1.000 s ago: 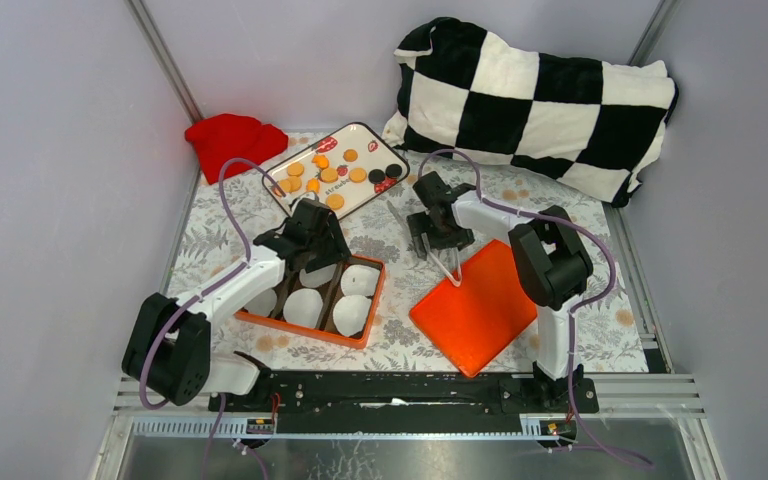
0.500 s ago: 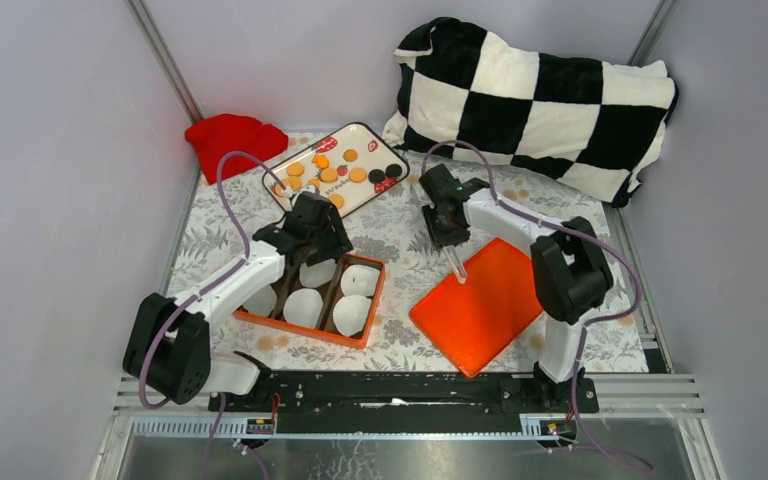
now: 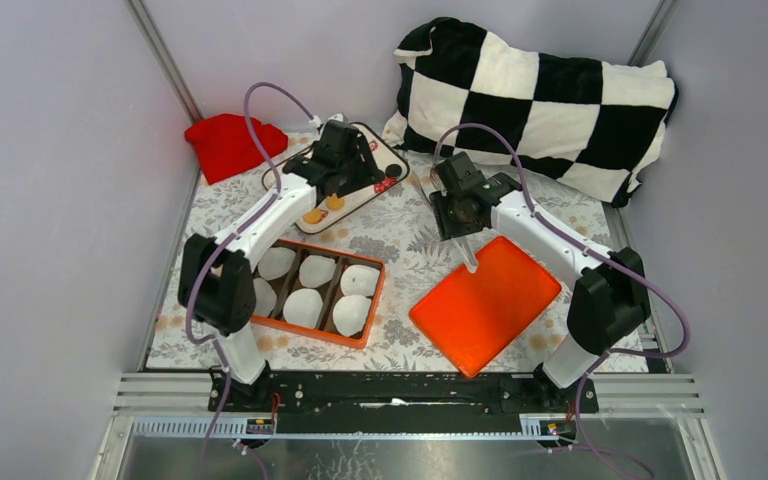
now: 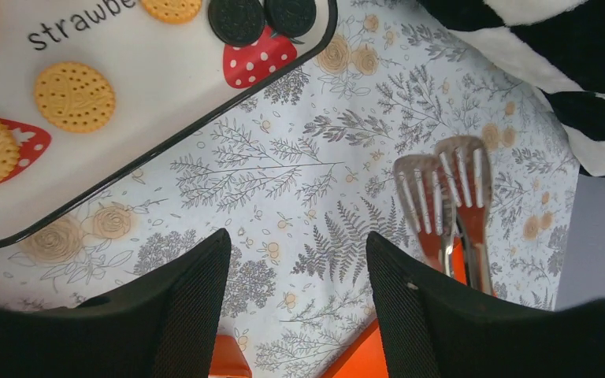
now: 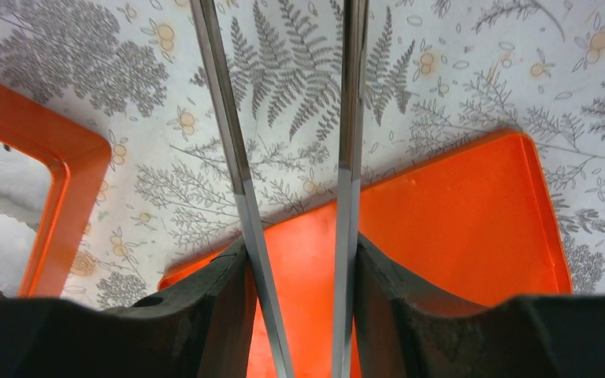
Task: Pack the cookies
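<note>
left end effector [image 4: 297, 241] hangs with fingers apart over the edge of the tray [image 4: 165, 71] by the cookies [image 4: 74, 96]; right end effector [image 5: 299, 253], right of the tray, clamps tongs [image 5: 348, 118].

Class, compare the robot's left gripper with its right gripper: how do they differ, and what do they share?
The left gripper is open and empty; the right gripper is shut on metal tongs. The left gripper hangs over the strawberry tray of cookies; the right gripper hangs by the far edge of the flat orange lid. Both have black fingers and point down at the floral tablecloth.
</note>
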You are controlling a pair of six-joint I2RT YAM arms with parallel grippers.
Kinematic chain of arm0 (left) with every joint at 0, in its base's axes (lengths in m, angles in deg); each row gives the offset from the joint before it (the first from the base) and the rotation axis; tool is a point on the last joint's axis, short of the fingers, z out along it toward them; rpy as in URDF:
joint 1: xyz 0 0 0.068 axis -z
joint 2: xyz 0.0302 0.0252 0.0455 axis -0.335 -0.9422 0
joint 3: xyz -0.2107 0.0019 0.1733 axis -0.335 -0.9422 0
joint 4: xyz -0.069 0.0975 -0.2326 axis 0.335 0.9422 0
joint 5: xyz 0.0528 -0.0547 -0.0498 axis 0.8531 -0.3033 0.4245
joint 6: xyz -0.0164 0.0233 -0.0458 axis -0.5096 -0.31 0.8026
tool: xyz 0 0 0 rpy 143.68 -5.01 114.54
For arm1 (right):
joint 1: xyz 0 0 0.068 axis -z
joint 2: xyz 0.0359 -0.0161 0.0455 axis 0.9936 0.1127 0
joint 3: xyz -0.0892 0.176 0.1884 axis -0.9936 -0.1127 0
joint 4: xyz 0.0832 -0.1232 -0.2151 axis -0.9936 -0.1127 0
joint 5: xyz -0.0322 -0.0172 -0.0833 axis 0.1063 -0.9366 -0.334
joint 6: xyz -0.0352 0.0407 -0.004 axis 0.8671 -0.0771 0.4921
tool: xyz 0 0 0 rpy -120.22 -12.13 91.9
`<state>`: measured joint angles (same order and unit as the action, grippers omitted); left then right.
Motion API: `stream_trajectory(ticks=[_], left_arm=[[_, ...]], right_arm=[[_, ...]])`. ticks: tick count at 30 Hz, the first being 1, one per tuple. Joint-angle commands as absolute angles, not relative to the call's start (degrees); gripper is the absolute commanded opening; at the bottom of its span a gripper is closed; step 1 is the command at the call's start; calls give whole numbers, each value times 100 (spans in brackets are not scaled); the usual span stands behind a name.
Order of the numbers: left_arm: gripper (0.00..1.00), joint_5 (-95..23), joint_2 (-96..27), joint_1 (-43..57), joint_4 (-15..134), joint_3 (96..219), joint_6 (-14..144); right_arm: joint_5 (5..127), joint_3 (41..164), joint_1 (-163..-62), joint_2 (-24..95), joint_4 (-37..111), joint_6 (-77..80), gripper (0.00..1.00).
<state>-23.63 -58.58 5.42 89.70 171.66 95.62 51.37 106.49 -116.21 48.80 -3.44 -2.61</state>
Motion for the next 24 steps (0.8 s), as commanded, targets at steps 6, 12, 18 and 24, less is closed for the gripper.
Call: stream_trajectory(ticks=[6, 12, 18, 24], left_arm=[[69, -2776, -6117, 456, 9011, 16973, 9494], [70, -2278, -6135, 365, 9075, 16868, 9299], [51, -1782, -7205, 328, 9315, 17822, 9254], [20, -1236, -8569, 303, 9892, 19239, 9340]], right_arm=[[5112, 10405, -11678, 4447, -715, -350, 49], [5131, 10450, -11676, 4148, -589, -519, 47], [5206, 10485, -11675, 4107, -444, -455, 43], [5306, 10444, -11676, 3936, -308, -424, 42]])
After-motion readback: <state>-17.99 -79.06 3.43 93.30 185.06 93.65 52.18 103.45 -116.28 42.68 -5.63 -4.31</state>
